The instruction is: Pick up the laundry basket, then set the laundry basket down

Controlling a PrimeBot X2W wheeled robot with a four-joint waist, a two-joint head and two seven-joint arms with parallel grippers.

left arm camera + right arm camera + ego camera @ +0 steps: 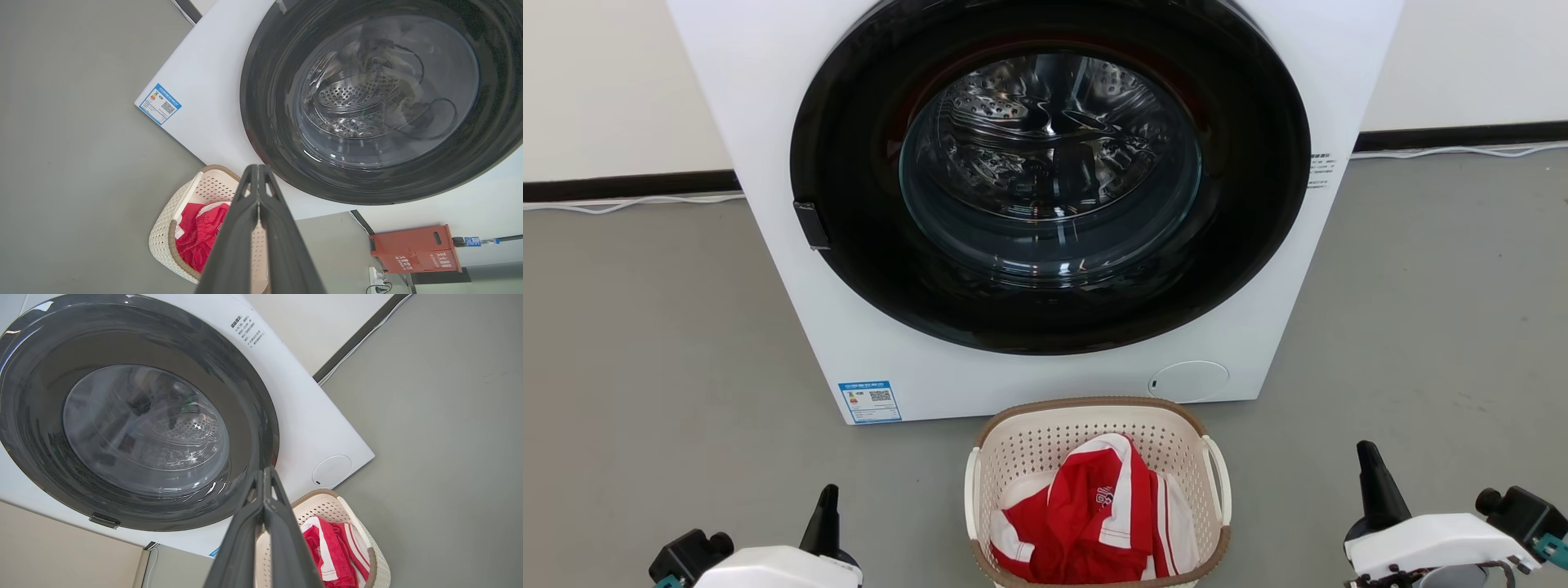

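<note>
Grey floor (645, 327), pale wall (605, 82) — white washer (1045, 380)

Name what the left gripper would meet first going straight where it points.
Likely the washer, at its dark door ring, low down; depth is unclear. The laundry basket lies aside.

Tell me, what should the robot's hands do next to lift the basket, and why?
Probably open both hands, ready to reach for the white loop handles. The left hand and right hand are shut, flanking the laundry basket without touching it, and shut fingers cannot take a handle. The basket sits on the floor by the washer.
</note>
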